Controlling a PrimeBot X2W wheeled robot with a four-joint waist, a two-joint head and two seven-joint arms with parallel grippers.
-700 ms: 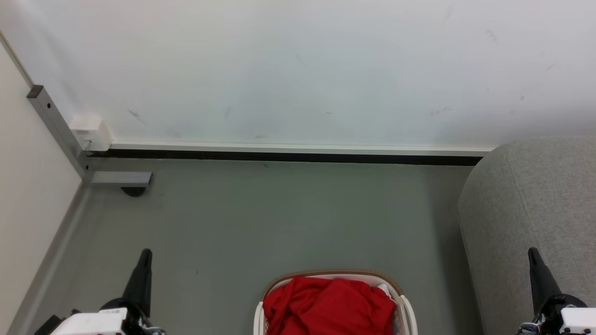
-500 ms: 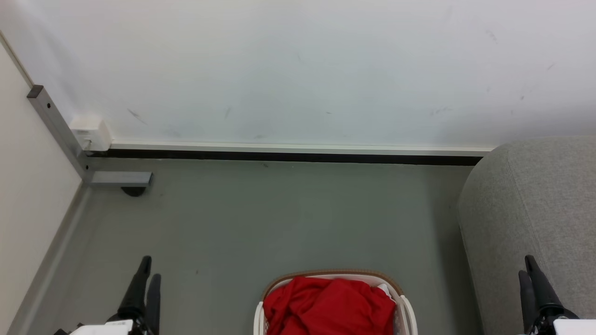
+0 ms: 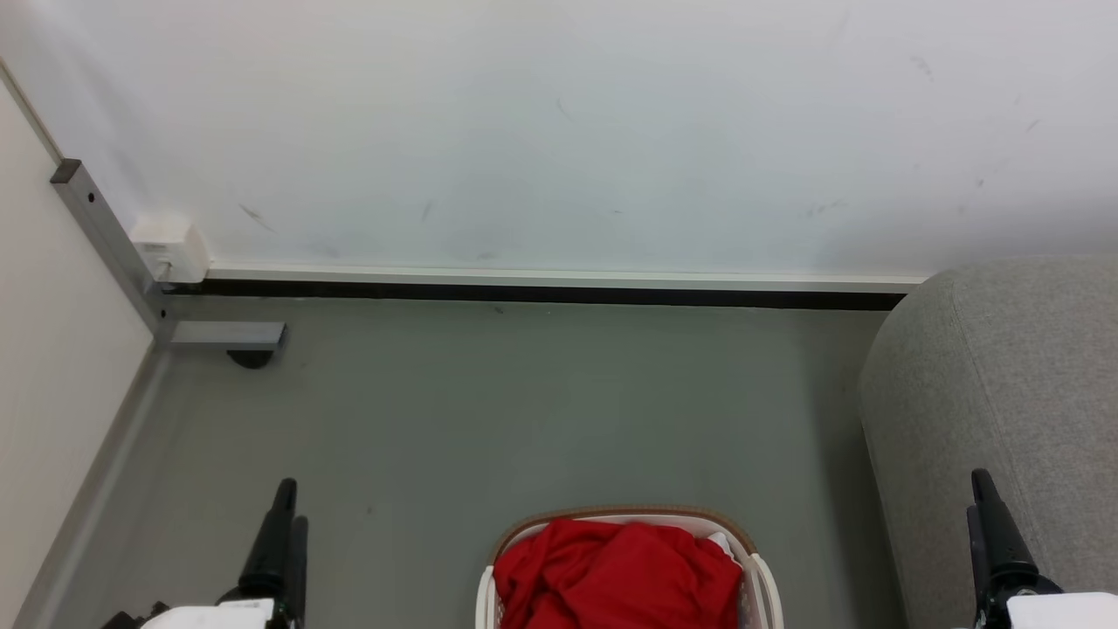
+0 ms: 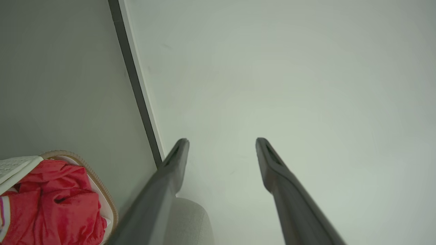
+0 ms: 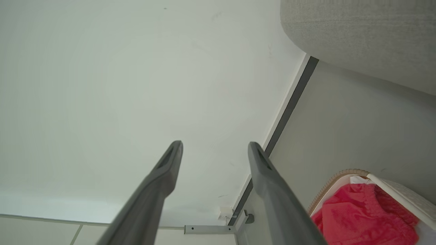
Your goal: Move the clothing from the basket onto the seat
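Inward they've come: left gripper point(image 3: 291, 507) and right gripper point(image 3: 979, 498) flank the basket point(image 3: 629, 511), jaws wide and empty, red clothing point(image 3: 616, 572) heaped inside it.

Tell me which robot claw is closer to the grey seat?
The right gripper: it shows against the seat, while the left gripper is over floor, on the basket's far side.

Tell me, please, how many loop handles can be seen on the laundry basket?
2: one white loop handle on the left side of the laundry basket, the other on its right; its near end is out of frame.
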